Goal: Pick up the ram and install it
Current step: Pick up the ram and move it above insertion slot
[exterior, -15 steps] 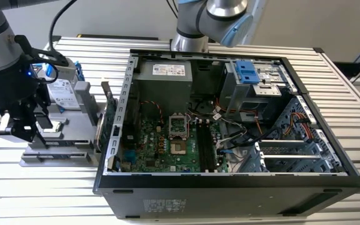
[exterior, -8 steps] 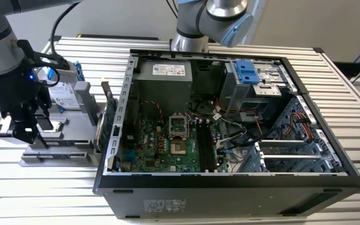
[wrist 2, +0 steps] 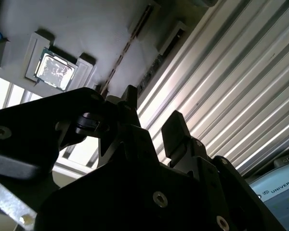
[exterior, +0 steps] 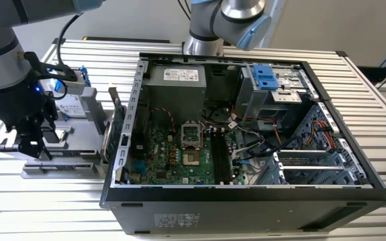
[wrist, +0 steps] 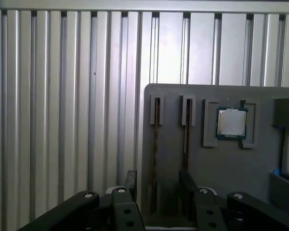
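An open computer case [exterior: 247, 201] lies on its side on a ribbed metal worktop [exterior: 45, 211], its motherboard [exterior: 173, 160] facing up. At the exterior view's left, beside the case, a grey tray [exterior: 52, 173] holds loose parts, and the robot arm reaches down over it. The job looks barely begun. The ram [wrist: 155, 154], a thin dark stick, stands on edge in a narrow slot of the tray and has not been lifted. The long black memory slots [exterior: 220, 155] on the motherboard appear bare, though that is hard to confirm from this angle. Picking the stick up, carrying it to the case and seating it all appear to remain. The gripper [wrist: 157, 174] hangs low over the tray with its two black fingers [wrist: 131, 179] spread fully apart. In the first wrist view they straddle the ram's slot, one on each side. The gripper has hold of nothing, and I see no finger touching the stick, though how near the tips come to the tray cannot be judged. A square silver processor [wrist: 231, 121] sits in its own recess of the tray, near the ram. A hard drive [exterior: 69, 106] in a blue frame rests toward the tray's far end in the exterior view.
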`<state>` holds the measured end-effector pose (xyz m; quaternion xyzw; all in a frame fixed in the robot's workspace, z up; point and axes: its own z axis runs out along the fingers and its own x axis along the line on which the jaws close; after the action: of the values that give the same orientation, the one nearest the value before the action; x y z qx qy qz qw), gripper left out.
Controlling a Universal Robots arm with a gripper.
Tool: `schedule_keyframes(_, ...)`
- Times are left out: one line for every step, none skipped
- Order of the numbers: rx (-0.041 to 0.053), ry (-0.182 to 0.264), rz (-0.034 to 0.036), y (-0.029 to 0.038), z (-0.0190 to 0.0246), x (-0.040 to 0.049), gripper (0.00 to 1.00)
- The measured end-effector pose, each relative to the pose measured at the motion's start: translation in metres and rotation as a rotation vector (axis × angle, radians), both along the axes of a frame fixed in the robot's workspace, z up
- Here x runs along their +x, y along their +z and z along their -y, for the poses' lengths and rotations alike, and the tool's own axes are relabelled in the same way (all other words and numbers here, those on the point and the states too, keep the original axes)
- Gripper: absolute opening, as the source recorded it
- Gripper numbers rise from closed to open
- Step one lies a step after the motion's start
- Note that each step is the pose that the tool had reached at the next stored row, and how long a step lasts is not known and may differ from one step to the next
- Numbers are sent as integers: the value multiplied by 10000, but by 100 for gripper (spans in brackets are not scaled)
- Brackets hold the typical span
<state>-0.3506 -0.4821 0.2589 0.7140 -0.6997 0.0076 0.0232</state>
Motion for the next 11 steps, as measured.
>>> schedule_keyframes(1,0,1,-18,0,0,100)
schedule_keyframes(1,0,1,-35,0,0,100)
schedule_keyframes(1,0,1,-50,0,0,100)
schedule_keyframes(0,0,0,-62,0,1,100)
schedule_keyframes(0,0,0,-74,0,1,100)
schedule_keyframes(0,0,0,-85,0,0,100)
schedule_keyframes(0,1,0,-97,0,0,100)
schedule_keyframes(1,1,0,-110,0,1,100)
schedule_keyframes(0,2,0,-125,0,1,100)
schedule_keyframes(0,3,0,-139,0,1,100)
schedule_keyframes(0,3,1,-156,0,2,100)
